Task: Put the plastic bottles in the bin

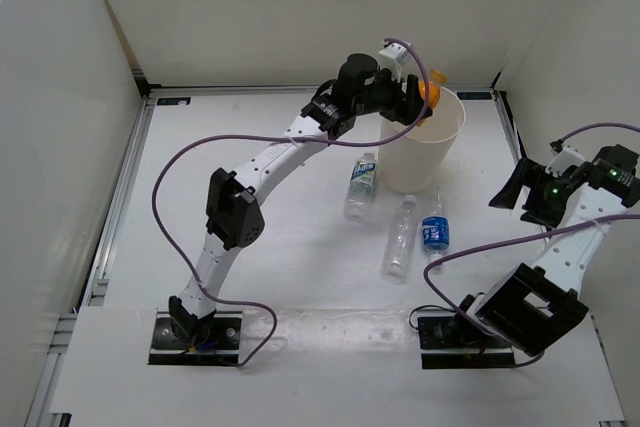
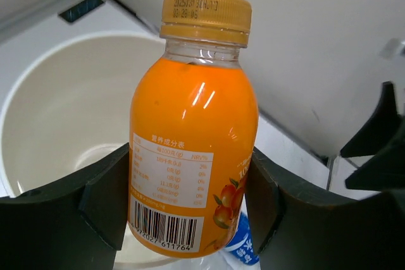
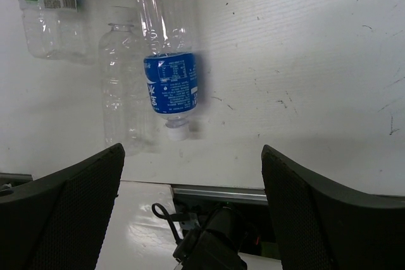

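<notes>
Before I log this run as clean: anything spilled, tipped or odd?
Nothing spilled or damaged. The green-label bottle, clear bottle and blue-label bottle lie flat beside the bin; the orange bottle is between the left tool's fingers.

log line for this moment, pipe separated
left tool opening around orange bottle above bin | right tool open, empty | on table: green-label bottle, clear bottle, blue-label bottle

White table (image 1: pixel 250 277) — plain white walls (image 1: pixel 300 7) around.
</notes>
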Available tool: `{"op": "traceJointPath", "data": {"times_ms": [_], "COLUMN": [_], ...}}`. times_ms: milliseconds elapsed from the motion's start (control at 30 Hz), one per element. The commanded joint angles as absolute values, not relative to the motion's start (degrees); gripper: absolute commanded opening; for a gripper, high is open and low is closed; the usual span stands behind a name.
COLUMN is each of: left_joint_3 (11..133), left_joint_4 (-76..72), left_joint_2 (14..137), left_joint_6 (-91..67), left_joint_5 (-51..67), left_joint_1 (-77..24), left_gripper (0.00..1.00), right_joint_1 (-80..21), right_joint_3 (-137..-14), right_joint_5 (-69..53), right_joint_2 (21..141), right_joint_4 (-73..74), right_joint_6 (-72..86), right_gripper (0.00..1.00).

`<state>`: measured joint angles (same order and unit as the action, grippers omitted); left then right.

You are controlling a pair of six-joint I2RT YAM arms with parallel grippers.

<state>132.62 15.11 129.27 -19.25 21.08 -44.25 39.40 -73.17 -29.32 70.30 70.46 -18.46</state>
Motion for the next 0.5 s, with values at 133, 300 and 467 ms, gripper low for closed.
{"op": "traceJointPath", "data": {"times_ms": [133,300,467], "left_joint_3": [134.12,135.53,133.78], "left_joint_4": [19.95,22.06,23.03], "left_joint_2": [129.20,126.48,119.98], "left_joint_6": [-21.01,-19.87,-17.67], "left_joint_5": [22.50,22.94,18.03], "left_joint_1": [-44.82,-42.72,-38.68], "left_gripper": [0.94,1.00,1.00], "right_joint_1": [37.44,35.07,29.54], "right_joint_3": [-71.20,-70.84,-68.92], "right_joint_5": [-29.97,-29.97,-29.97], "right_joint_2": [69.52,69.61,69.17], "right_joint_4": [70.22,69.26,67.51], "right_joint_6": [-17.75,-17.32,-16.79], "right_gripper": [0.89,0.89,0.90]}}
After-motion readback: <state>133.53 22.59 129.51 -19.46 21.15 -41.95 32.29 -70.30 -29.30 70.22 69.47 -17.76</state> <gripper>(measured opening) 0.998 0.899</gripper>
